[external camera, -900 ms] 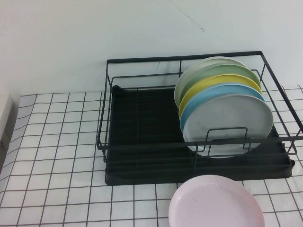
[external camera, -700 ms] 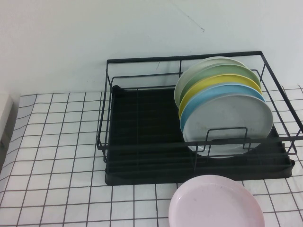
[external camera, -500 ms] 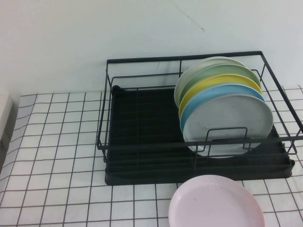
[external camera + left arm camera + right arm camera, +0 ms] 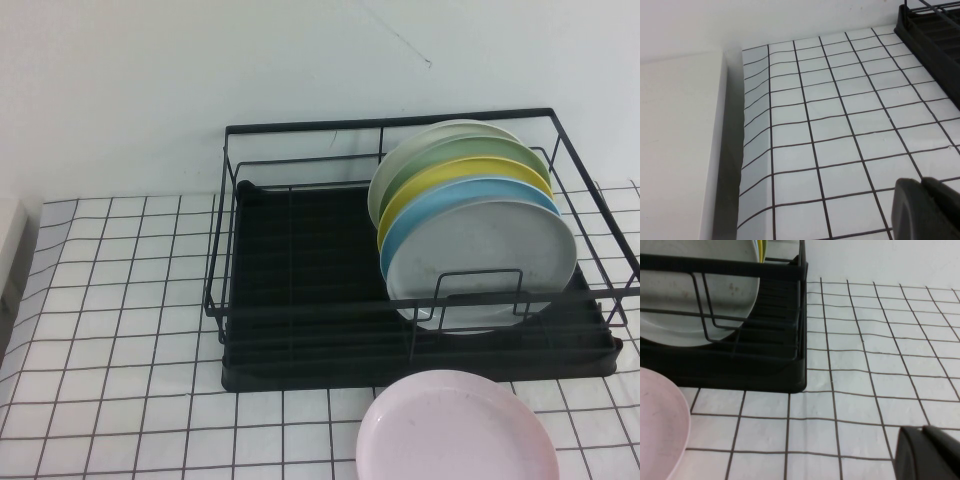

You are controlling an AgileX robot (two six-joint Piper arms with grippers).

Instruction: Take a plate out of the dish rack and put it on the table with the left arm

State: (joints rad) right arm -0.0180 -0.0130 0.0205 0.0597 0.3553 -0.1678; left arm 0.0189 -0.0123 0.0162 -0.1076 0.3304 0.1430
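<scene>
The pale grey plate [image 4: 482, 260] stands on edge at the front of a row of plates in the right part of the black dish rack [image 4: 300, 300]. It also shows in the right wrist view [image 4: 705, 295], behind the rack's wires. Neither arm shows in the high view. My left gripper [image 4: 921, 183] is shut and empty, low over the gridded table [image 4: 840, 115], with the rack's corner [image 4: 930, 30] well away from it. My right gripper [image 4: 922, 430] is shut and empty, low over the table beside the rack's corner [image 4: 795, 375].
Behind the grey plate stand a light blue plate [image 4: 440, 200], a yellow one [image 4: 440, 178], a green one and a white one. A pale pink plate [image 4: 455, 430] lies flat on the table in front of the rack. A white raised block [image 4: 680, 150] borders the table's left edge.
</scene>
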